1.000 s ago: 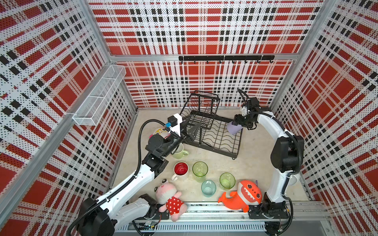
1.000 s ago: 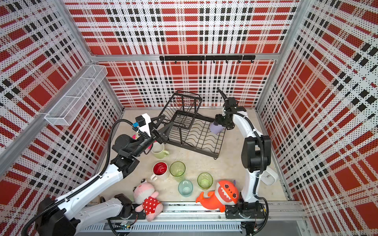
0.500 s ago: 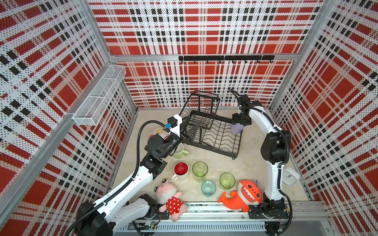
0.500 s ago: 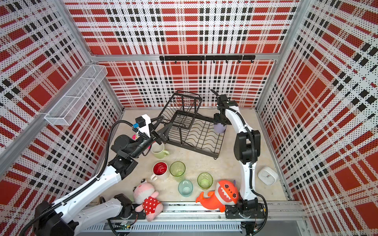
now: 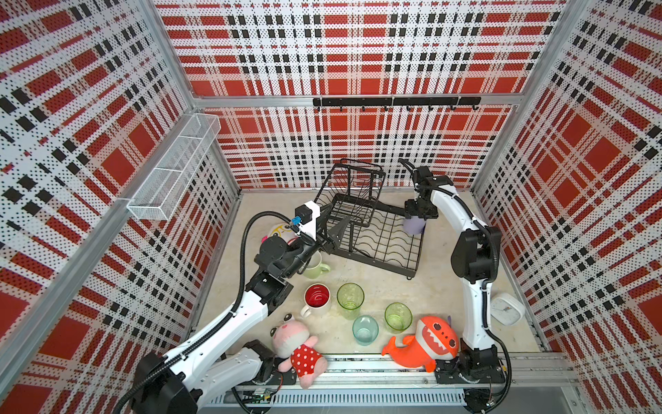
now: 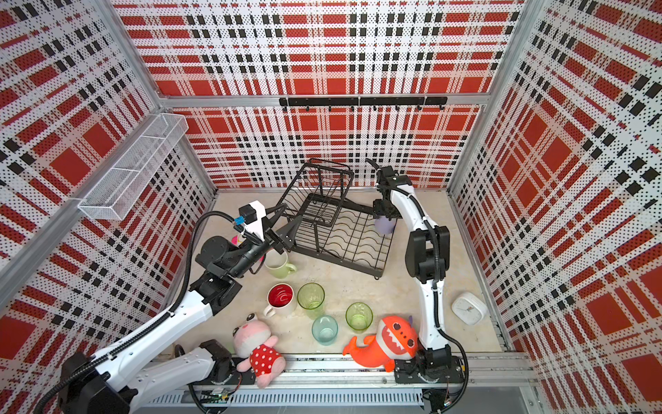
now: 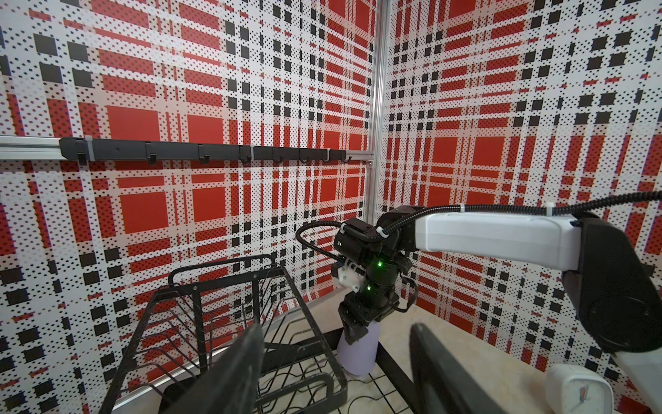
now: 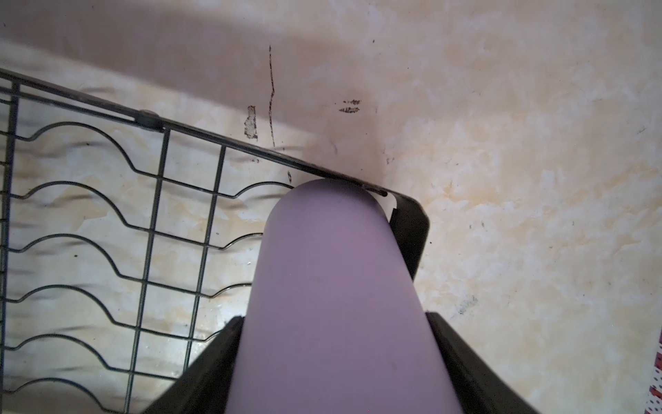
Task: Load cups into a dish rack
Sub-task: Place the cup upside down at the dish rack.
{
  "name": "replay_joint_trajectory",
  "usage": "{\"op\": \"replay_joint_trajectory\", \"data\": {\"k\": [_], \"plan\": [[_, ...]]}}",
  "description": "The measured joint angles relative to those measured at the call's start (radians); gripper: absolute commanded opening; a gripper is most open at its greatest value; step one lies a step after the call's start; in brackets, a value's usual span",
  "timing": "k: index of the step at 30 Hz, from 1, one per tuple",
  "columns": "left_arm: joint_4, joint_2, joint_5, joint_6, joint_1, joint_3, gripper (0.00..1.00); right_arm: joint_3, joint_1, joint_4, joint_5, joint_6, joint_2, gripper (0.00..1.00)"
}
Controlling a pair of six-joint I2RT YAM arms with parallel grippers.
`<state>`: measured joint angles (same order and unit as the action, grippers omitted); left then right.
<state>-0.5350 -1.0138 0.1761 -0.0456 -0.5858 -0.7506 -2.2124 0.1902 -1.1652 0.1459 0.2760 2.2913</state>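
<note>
Right tool [image 5: 416, 215] clamped on the lilac tumbler [image 5: 413, 227] at the far right corner of the dish rack [image 5: 379, 243]
The tumbler hangs upright, gripped by its upper end, its lower end at the corner of the rack's wavy-slotted base and well apart from the raised basket [image 5: 353, 190]. The left tool [image 5: 331, 220] stands wide, holding nothing, at the rack's opposite side, with the pale green mug [image 5: 315, 266] just beside its wrist. On the worktop [image 5: 376, 286] nearer the robot stand the white mug [image 5: 317, 297], tall green glass [image 5: 350, 297], short green glass [image 5: 397, 317] and teal glass [image 5: 364, 329], between a pink plush [image 5: 295, 340] and an orange shark plush [image 5: 426, 342]
</note>
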Motion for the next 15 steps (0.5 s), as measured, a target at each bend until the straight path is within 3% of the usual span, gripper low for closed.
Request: {"op": "replay_joint_trajectory", "data": {"k": [2, 7, 15], "plan": [[0.005, 0.000, -0.001, 0.002, -0.001, 0.000, 0.68, -0.036, 0.000, -0.021, 0.001, -0.003, 0.021, 0.85], [0.016, 0.000, -0.003, 0.006, -0.005, 0.000, 0.68, -0.098, 0.000, -0.049, 0.026, -0.016, 0.051, 0.98], [0.035, 0.003, -0.008, 0.010, -0.011, 0.000, 0.68, -0.102, 0.000, -0.060, 0.033, -0.024, 0.052, 0.99]]}}
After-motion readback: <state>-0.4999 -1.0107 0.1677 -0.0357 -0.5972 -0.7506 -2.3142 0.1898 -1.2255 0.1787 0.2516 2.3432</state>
